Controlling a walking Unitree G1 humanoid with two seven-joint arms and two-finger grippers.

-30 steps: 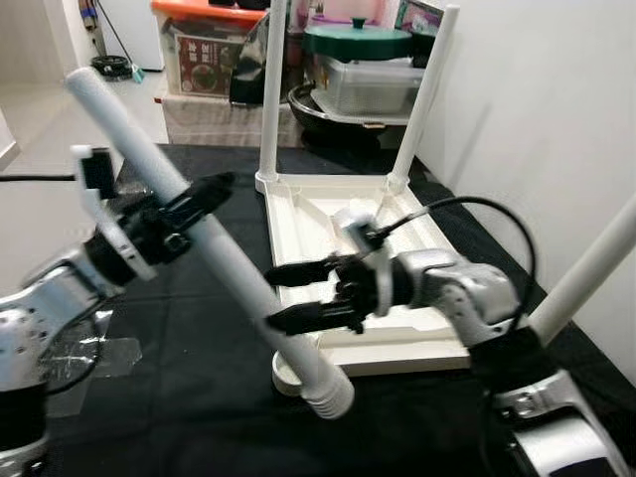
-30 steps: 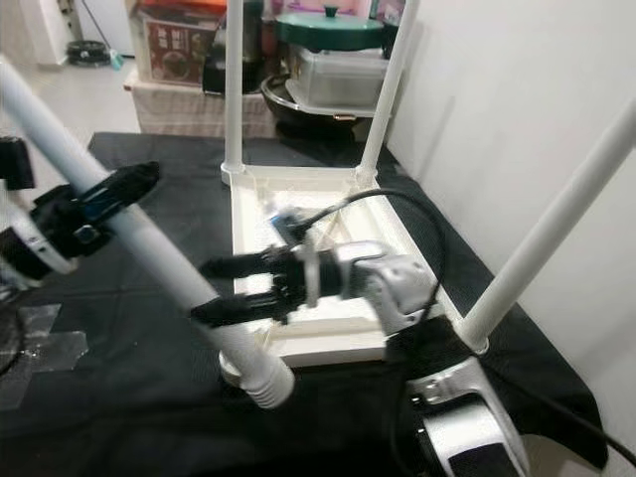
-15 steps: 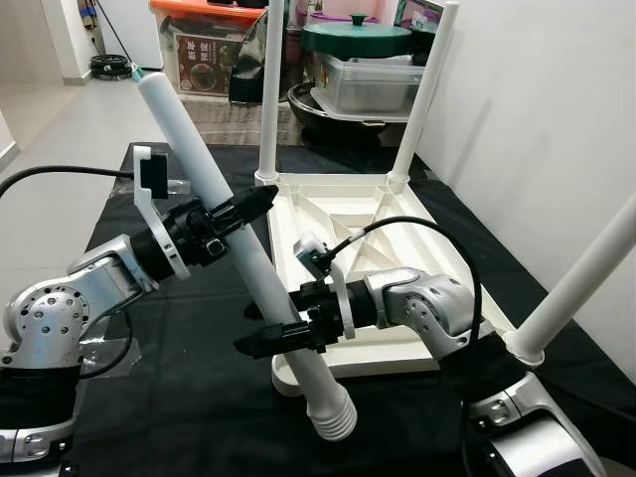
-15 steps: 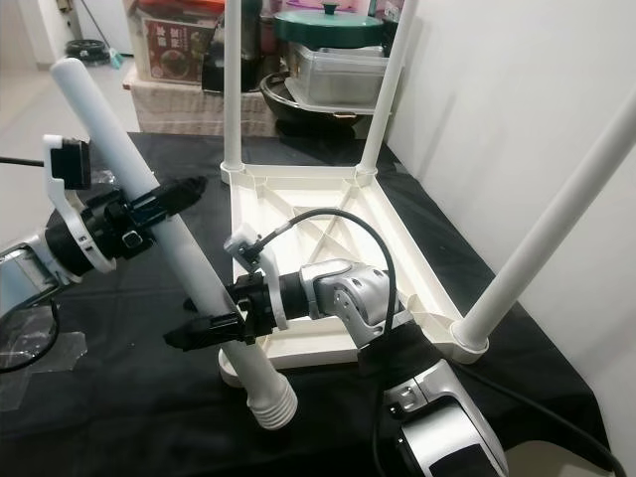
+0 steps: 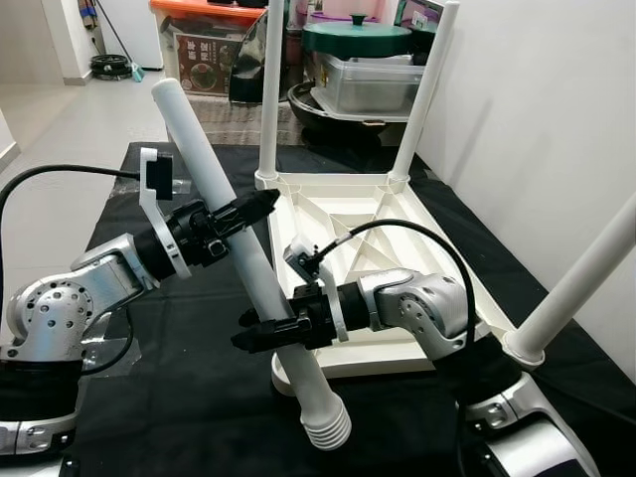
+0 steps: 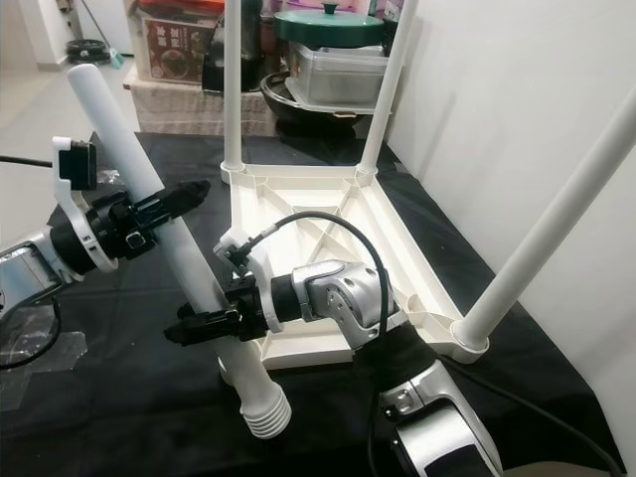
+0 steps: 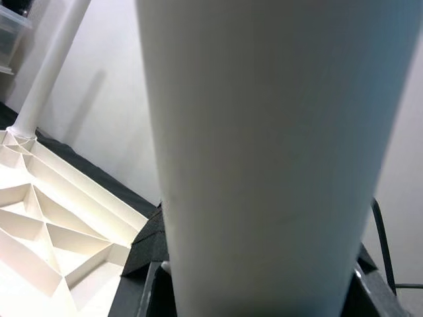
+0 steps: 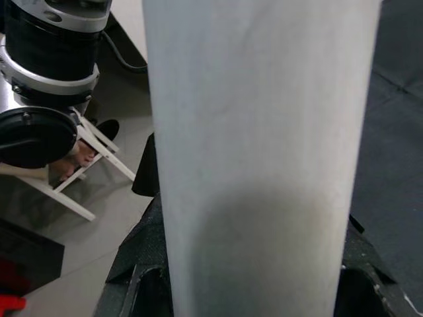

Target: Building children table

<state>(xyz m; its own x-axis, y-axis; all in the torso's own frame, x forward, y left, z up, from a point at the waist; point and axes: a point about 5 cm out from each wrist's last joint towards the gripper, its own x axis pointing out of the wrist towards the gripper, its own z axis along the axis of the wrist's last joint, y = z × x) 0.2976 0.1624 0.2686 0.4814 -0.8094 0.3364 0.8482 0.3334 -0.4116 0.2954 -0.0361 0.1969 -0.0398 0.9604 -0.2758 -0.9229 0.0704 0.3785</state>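
Left eye view has a white table leg slanting from 11 o'clock down to 5 o'clock, its ribbed threaded end low over the black cloth. The left gripper is clenched around the leg's upper half; the right gripper is clenched on it lower down, near the threaded end. At 3 o'clock of the leg lies the upside-down white tabletop, with three legs standing upright in its corners. Storage boxes sit at 12 o'clock.
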